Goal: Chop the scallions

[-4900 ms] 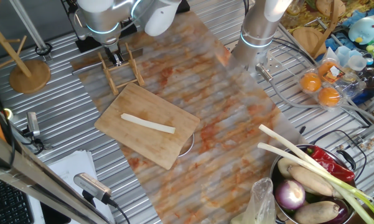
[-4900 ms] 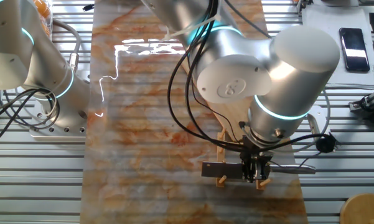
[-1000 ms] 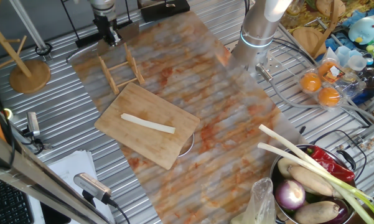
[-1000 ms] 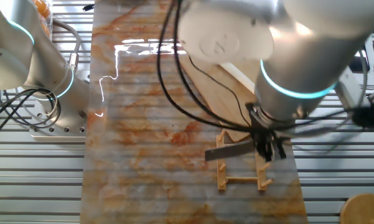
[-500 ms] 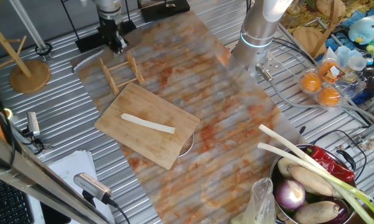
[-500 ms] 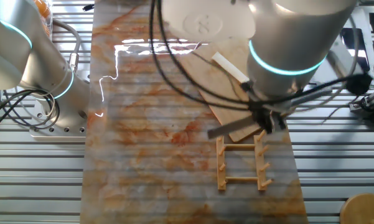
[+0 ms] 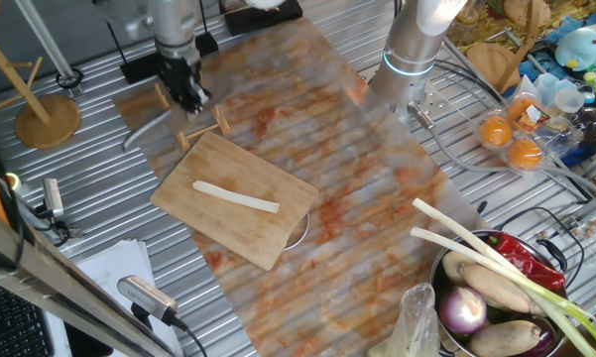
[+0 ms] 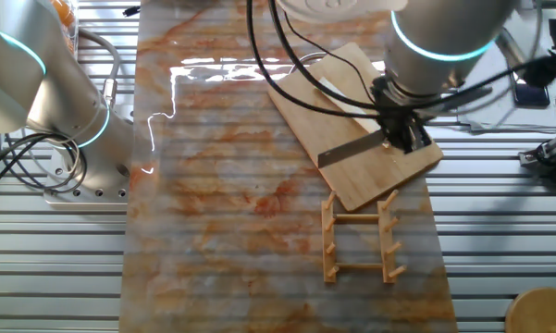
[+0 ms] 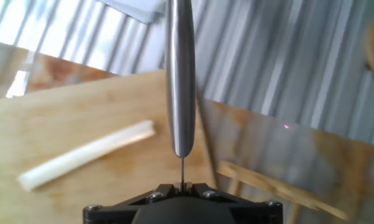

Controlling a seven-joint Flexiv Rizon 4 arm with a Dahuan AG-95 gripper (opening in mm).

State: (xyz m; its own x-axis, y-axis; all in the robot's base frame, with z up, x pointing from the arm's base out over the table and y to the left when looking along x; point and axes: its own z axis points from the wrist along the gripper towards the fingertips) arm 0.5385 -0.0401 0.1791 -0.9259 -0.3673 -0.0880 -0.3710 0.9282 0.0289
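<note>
Hand view: claw (image 9: 182, 185) clamped on steel knife (image 9: 180, 74) above wooden cutting board (image 7: 233, 198); pale cream-white scallion stalk (image 7: 235, 196) lies whole mid-board. Risk: loose stalk could roll under the blade, or blade lands off-stalk.

Scallion (image 7: 236, 196) whole, lying across board (image 7: 268, 233). Gripper (image 7: 188, 97) above rack (image 7: 200, 131), beside board's far corner, blurred; jaw state unclear. Bowl (image 7: 446, 288) of vegetables at right, well apart.
</note>
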